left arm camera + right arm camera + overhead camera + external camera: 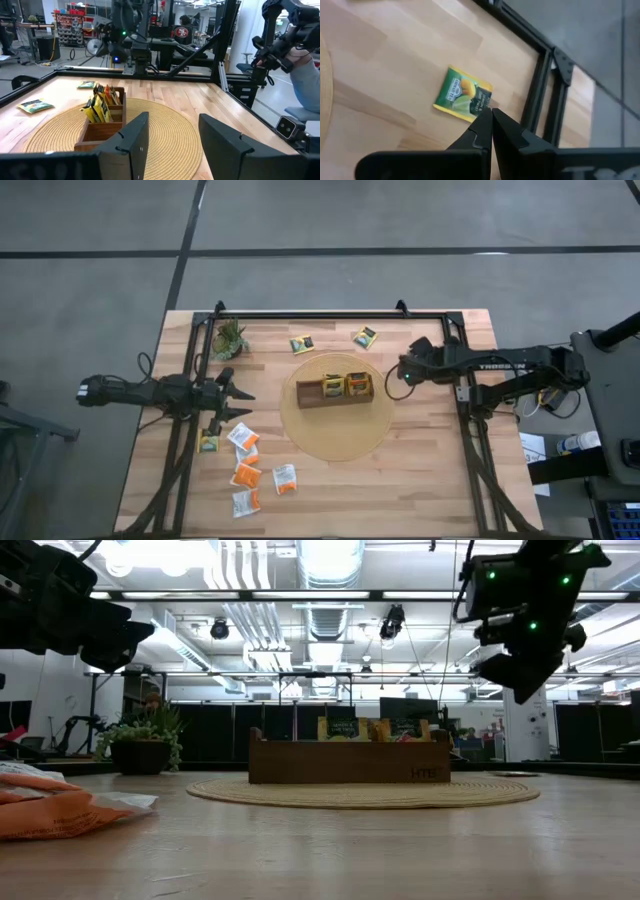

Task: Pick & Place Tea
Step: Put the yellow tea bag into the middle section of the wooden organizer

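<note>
Left gripper (243, 404): fingers (131, 142) spread apart, holding nothing; it is above the table's left part, between the plant and the loose sachets, facing the tray.
Right gripper (405, 370): fingers pressed together, nothing between them; it is at the right edge of the round mat, raised above the table, as the low view shows.
Tray (311, 393): brown wooden tray with compartments, in the middle of the round woven mat (335, 437); yellow and dark sachets (357, 384) stand upright in its right part.
Sachets near the far edge: two yellow-green ones (301, 344) and (364, 336) lie flat on the wood, apart from each other.
Sachets at front left: a group of orange and white ones (246, 474) lies flat, well apart from the tray.
Plant (229, 338): small green potted plant at the far left corner.
</note>
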{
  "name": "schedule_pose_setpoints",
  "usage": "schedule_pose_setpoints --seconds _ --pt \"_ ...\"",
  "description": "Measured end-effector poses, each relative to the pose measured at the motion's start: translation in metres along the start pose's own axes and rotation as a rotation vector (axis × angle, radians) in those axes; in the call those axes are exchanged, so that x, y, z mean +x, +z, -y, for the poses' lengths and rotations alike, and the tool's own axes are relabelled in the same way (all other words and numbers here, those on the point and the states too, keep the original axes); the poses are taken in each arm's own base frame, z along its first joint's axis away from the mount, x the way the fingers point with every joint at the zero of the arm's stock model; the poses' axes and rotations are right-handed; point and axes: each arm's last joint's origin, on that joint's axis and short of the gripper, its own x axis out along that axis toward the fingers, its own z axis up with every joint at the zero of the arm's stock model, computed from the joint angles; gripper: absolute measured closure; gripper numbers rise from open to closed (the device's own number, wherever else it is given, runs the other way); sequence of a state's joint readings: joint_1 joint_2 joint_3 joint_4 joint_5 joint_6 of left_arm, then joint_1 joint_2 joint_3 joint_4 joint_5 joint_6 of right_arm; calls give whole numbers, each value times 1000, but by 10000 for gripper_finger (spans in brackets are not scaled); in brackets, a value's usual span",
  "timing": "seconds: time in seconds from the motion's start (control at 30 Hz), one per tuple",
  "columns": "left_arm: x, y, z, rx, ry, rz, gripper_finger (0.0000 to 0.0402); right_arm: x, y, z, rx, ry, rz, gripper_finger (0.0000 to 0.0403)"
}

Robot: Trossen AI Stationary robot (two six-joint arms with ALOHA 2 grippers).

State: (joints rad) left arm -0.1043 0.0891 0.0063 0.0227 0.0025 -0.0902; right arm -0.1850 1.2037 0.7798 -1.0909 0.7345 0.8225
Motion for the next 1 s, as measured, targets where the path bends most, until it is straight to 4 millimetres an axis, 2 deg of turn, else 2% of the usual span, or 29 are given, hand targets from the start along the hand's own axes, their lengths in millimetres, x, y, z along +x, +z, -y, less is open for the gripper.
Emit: schedule_pose_setpoints --seconds 0.23,0.47,0.77,0.87,1.0 --pt "0 0 0 0 0 0 235 8 6 -7 -27 91 18 394" --pt "0 0 0 0 0 0 235 1 13 -7 -92 112 35 394" --pt "0 0 0 0 0 0 235 -2 17 -7 -84 119 50 394" --pt "0 0 0 0 0 0 235 -2 17 -7 4 122 45 394" --pt "0 0 0 0 0 0 235 -3 18 -8 211 132 39 394"
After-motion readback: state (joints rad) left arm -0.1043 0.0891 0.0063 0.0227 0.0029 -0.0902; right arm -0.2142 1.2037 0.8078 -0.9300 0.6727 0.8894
